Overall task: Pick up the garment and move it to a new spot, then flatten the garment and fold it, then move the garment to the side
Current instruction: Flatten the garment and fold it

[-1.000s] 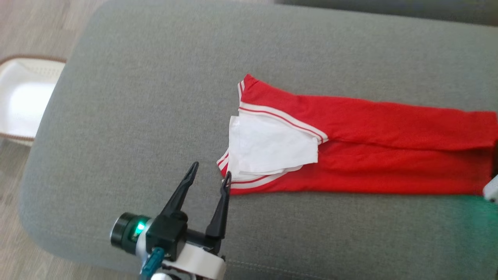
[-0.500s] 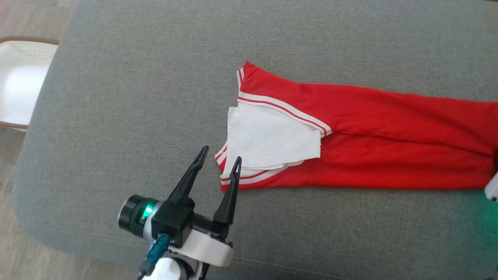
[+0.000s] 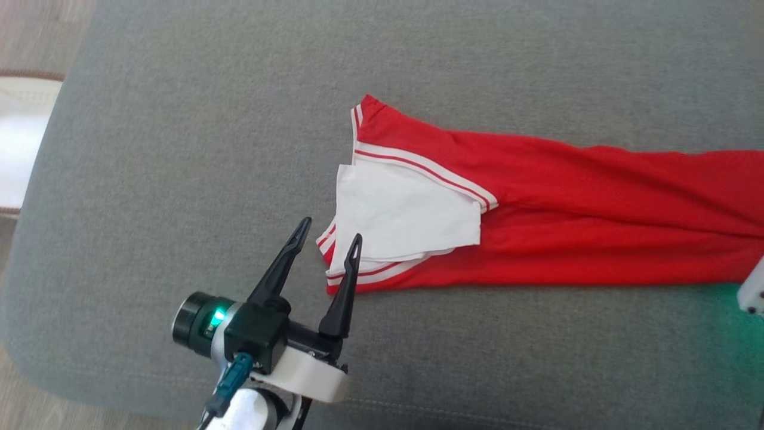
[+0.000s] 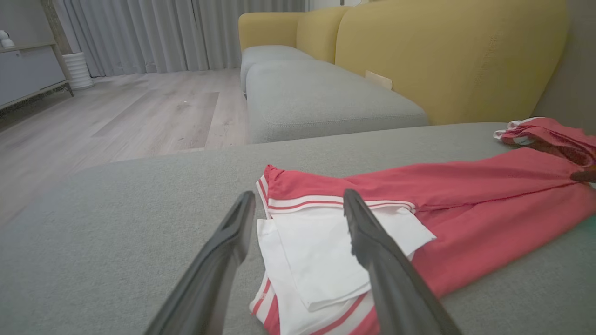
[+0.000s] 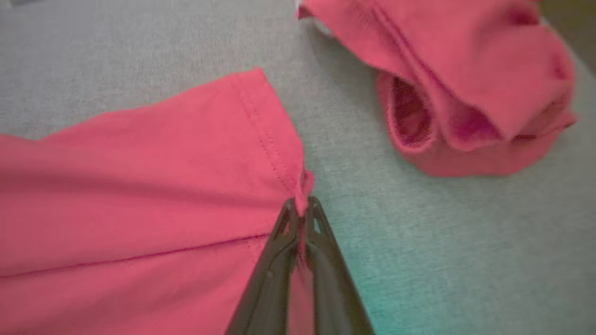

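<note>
Garment: red with white-and-red striped trim, lying fairly flat as a long, narrow shape on the grey seat cushion.
Long axis: runs across the head view, from the striped end near the middle out to the plain hem at the robot's right.
White panel: folded over the striped end, on top of the red cloth.
Left gripper: jaws wide apart and empty, low over the cushion. The striped end's near corner lies straight ahead, between the two fingers in the left wrist view. Whether a tip touches the trim cannot be told.
Right gripper: jaws closed tight on a small pinch of the plain hem corner, at the opposite end of the long axis.
Nearer arm: the left is just beside the striped end, and the right already holds the far end.
Bunched red cloth: near the pinched hem, with bare cushion between them. Whether it belongs to the same garment cannot be told.
Likely next move: the right gripper draws the pinched hem away, then lets go, while the left jaws stay open.
</note>
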### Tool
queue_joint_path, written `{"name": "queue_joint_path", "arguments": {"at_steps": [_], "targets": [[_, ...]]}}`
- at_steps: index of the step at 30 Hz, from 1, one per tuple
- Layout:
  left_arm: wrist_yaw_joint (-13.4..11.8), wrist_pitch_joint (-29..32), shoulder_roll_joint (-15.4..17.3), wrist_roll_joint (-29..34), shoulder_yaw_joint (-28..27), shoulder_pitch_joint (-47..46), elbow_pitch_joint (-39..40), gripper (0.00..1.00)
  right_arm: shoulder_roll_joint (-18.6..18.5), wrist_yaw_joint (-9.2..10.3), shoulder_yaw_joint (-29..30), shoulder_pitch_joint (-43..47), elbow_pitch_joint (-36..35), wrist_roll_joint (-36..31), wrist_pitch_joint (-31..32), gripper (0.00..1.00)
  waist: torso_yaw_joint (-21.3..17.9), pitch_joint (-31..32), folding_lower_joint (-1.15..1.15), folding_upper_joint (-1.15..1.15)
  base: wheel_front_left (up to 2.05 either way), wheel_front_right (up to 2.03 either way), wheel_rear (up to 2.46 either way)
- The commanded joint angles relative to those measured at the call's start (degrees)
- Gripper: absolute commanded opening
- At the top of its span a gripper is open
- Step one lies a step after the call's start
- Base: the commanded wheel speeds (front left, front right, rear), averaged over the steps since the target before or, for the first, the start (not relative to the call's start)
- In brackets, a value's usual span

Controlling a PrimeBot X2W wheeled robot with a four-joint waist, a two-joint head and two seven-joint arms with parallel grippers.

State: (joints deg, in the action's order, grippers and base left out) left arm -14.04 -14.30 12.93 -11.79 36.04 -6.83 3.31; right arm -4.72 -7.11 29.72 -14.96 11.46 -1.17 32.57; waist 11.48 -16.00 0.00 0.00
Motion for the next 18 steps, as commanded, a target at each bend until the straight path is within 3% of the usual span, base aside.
{"name": "queue_joint_path", "arguments": {"at_steps": [1, 10, 18], "targets": [[0.37, -0.7, 0.41, 0.48, -2.4, -1.21, 1.56, 1.0, -2.02, -0.37, -1.41, -0.06, -3.71, -0.28, -0.7, 0.0, -0.78, 0.87, 0.0, 0.0, 0.0, 0.0, 0.0], [0.99, -0.7, 0.43, 0.64, -2.67, 0.59, 1.12, 1.0, -6.75, -0.37, -2.52, 3.17, -13.68, -0.78, 1.22, 0.0, -3.42, 4.38, 0.0, 0.0, 0.0, 0.0, 0.0], [1.7, -0.7, 0.25, 0.39, -2.35, 1.61, 0.27, 1.0, -2.43, -0.37, -10.85, 3.0, -23.1, 1.76, 2.95, 0.0, -2.48, 7.07, 0.0, 0.0, 0.0, 0.0, 0.0]]}}
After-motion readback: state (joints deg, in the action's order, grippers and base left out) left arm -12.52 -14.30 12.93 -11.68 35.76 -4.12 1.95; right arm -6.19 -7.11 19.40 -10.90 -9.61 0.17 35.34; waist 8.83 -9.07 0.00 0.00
